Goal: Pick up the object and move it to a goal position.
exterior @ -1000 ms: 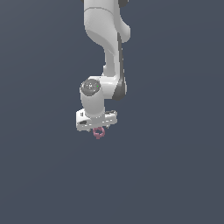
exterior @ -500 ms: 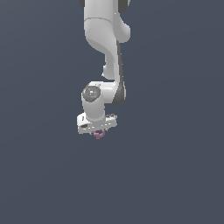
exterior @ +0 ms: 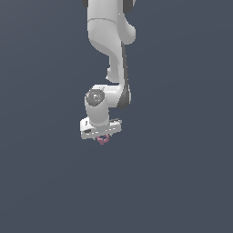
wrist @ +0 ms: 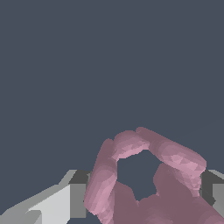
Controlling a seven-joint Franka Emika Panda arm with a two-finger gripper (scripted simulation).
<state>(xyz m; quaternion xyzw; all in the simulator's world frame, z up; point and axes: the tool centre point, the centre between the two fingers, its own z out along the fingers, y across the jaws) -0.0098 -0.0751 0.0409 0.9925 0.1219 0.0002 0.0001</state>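
The object is a small dusty-pink knobbly ring (exterior: 103, 139) that lies just under the white gripper (exterior: 103, 137) in the exterior view. In the wrist view the pink ring (wrist: 131, 144) fills the lower part, lying between the two grey fingers (wrist: 78, 199). The gripper is shut on the ring, which still rests where it lay. The white arm (exterior: 109, 41) reaches down from the top of the exterior view.
Only a plain dark grey-blue background shows around the arm in both views. No goal marker or other thing is in view.
The gripper has moved slightly downward. The ring stays held.
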